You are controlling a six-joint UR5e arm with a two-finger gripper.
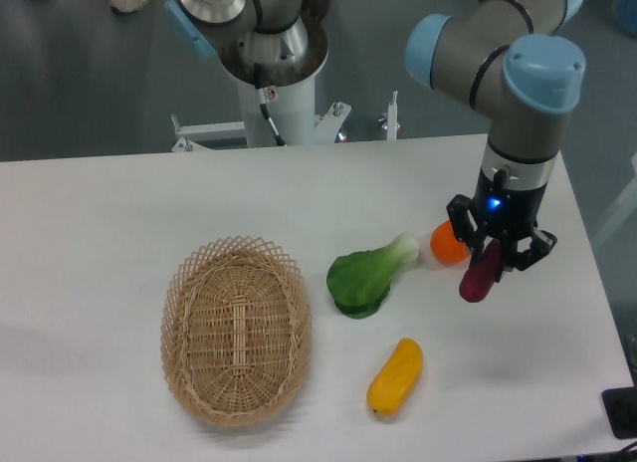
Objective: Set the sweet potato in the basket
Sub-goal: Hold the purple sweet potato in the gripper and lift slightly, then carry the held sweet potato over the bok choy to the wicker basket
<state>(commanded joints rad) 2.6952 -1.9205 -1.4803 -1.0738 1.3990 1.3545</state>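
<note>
My claw is closed on the sweet potato at the right of the frame, pinching its upper end so that most of the reddish-purple body hangs out below my fingers, tilted down and to the left. It is off the counter, and its lower tip is clear of the surface. I judge it light and stiff, a small smooth-skinned piece that will not sag or bruise, but the smooth skin and tapering shape make it likely to pivot or slide between my fingers, since I have it near one end, not at the middle. A hold around its thickest middle part, across the narrow width, would be steadier; as it is, I should move gently and avoid sharp turns. Just behind it in the picture, at the left of my claw, sits a round orange fruit, on the counter well below the potato. The green leafy vegetable lies near the centre, the plump yellow vegetable below it, and the wicker basket stands well apart at the lower left, open and shallow, so a low release over its middle should do.
</note>
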